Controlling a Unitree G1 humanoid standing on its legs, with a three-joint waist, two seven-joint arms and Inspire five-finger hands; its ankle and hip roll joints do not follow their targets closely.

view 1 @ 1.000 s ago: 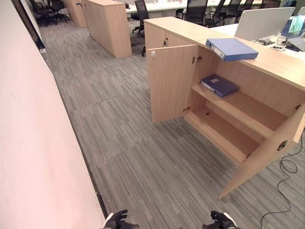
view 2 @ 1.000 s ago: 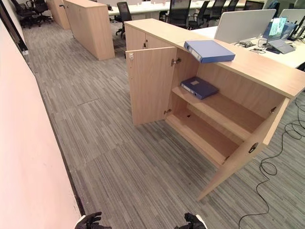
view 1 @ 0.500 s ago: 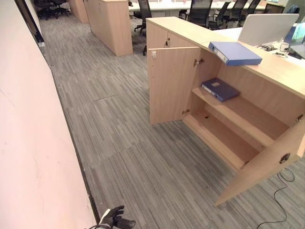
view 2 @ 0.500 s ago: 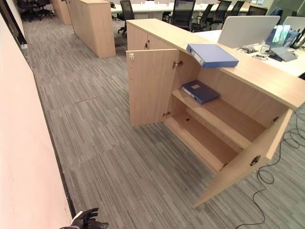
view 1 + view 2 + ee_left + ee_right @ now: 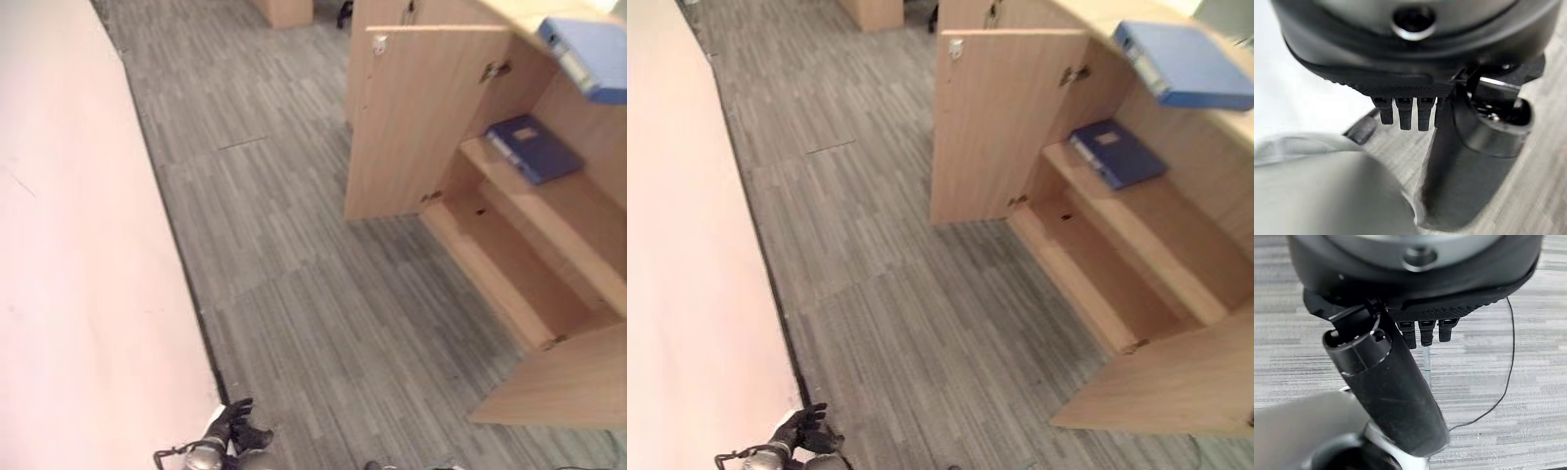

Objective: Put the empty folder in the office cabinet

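You're looking down at an office cabinet (image 5: 1136, 245) with both doors swung open. 1 blue folder (image 5: 1187, 65) is lying flat on the cabinet top, overhanging its front edge; a 2nd, darker blue folder (image 5: 1116, 153) is lying on the upper shelf inside. Your left hand (image 5: 235, 427) is hanging low beside the pale wall (image 5: 78, 245), fingers relaxed, grasping nothing. Your right hand (image 5: 1400, 382) is hanging over the grey carpet (image 5: 294, 245), fingers loose, empty too.
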